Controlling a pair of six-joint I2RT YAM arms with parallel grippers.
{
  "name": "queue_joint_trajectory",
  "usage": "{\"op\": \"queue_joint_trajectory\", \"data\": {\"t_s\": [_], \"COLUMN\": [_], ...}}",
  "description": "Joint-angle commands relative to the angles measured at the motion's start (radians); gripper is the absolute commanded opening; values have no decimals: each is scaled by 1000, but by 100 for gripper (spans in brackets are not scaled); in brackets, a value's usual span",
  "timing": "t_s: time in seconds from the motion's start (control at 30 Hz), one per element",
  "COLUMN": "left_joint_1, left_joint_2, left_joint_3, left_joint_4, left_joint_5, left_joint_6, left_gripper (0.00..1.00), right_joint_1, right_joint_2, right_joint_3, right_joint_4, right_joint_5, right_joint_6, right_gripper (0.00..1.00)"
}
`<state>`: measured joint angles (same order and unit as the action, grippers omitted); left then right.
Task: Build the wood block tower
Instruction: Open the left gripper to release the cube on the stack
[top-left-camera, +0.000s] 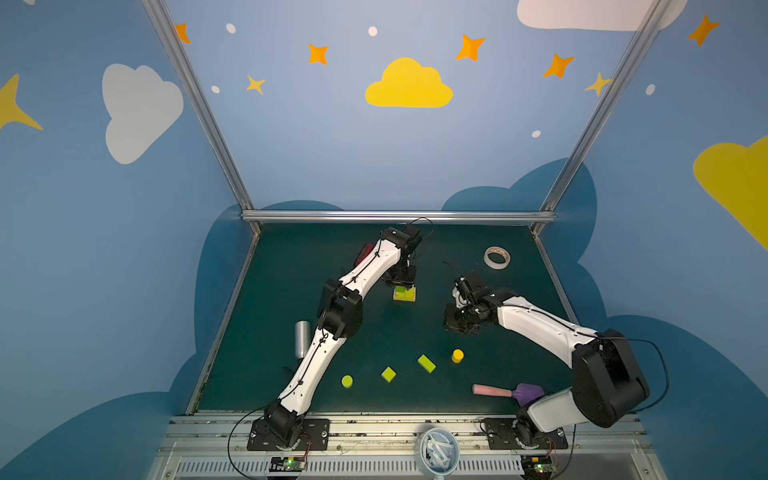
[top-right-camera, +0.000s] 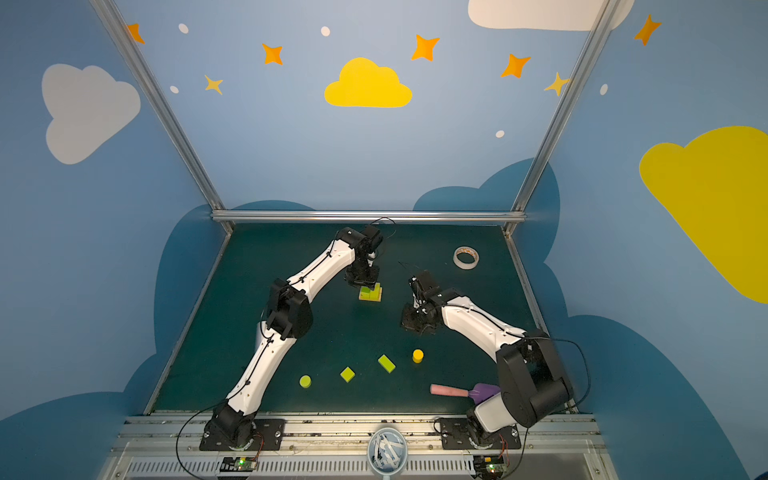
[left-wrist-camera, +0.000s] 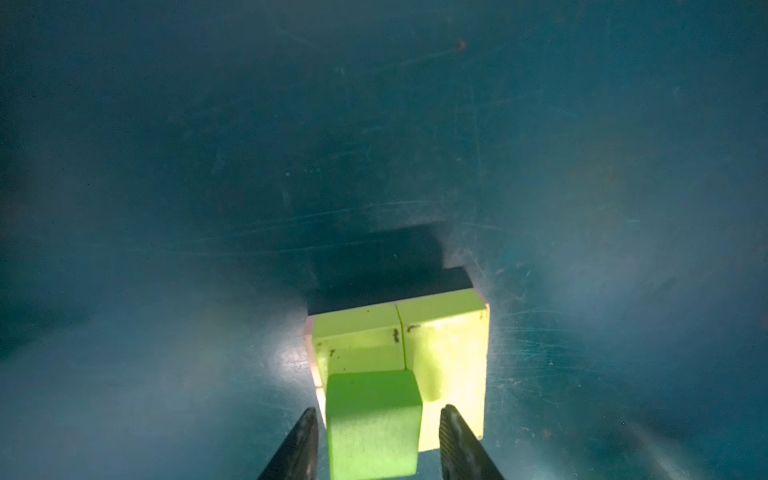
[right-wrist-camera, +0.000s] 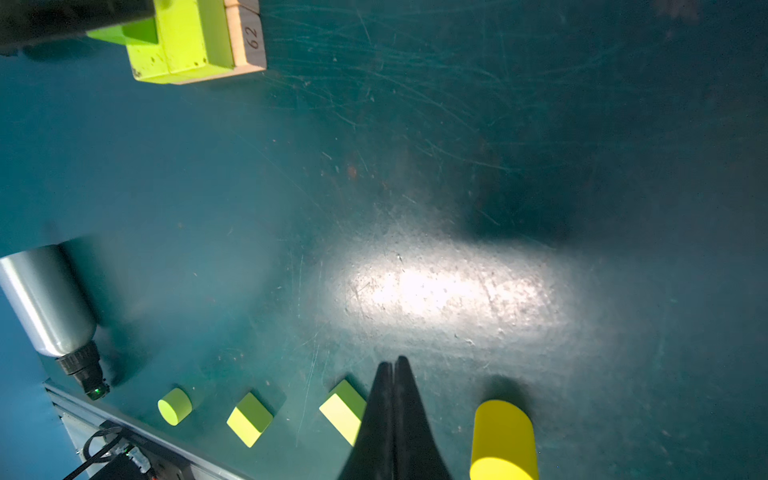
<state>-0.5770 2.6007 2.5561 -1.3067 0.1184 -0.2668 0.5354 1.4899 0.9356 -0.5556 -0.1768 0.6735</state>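
Four loose blocks (top-left-camera: 427, 363) along table (top-left-camera: 291, 291) front edge, tower (top-left-camera: 404, 293) mid-table nearer back edge, left gripper (left-wrist-camera: 378, 409) jaws spread either side of its top cube (left-wrist-camera: 372, 432), right gripper (right-wrist-camera: 392, 365) jaws pressed together, empty

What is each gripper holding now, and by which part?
Nothing. The left gripper stands open around the lime-green cube on the tower; the right gripper is shut, empty.

A cube (left-wrist-camera: 372, 419) sits atop the tower (top-left-camera: 405, 294), behind four loose blocks (top-left-camera: 427, 363).
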Motion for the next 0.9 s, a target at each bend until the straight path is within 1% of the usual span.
{"op": "queue_joint_trajectory", "data": {"t_s": [0.0,0.2,0.23,0.37,0.4,0.5,0.53,0.67,0.77,0.87], "left_joint_1": [-3,-2,0,2,3,11,14,32,48,68], "left_joint_2": [-20,-45,-54,-90,-102,-134,-148,-203,-260,-352], "left_joint_3": [19,19,18,21,21,25,24,24,4,-89], "left_joint_4": [-32,-34,-32,-25,-22,-19,-21,-45,-66,-42], "left_joint_5": [-6,-3,-3,-9,-10,-13,-15,-36,-66,-90], "left_joint_6": [-6,-11,-11,-9,-8,-5,-6,-14,-7,-5], "left_gripper": [48,52,53,57,58,59,58,58,57,56], "right_joint_1": [-5,-1,2,22,31,62,78,141,188,242], "right_joint_2": [-7,-19,-25,-35,-34,-17,-6,35,66,96], "right_joint_3": [-13,2,10,58,74,130,153,233,275,308], "right_joint_4": [0,-14,-23,-63,-72,-109,-126,-181,-209,-230], "right_joint_5": [-4,-3,1,31,37,46,50,69,59,55], "right_joint_6": [1,-3,-9,-29,-39,-66,-81,-129,-162,-193], "right_gripper": [0,0,1,11,15,33,37,46,50,52]}}
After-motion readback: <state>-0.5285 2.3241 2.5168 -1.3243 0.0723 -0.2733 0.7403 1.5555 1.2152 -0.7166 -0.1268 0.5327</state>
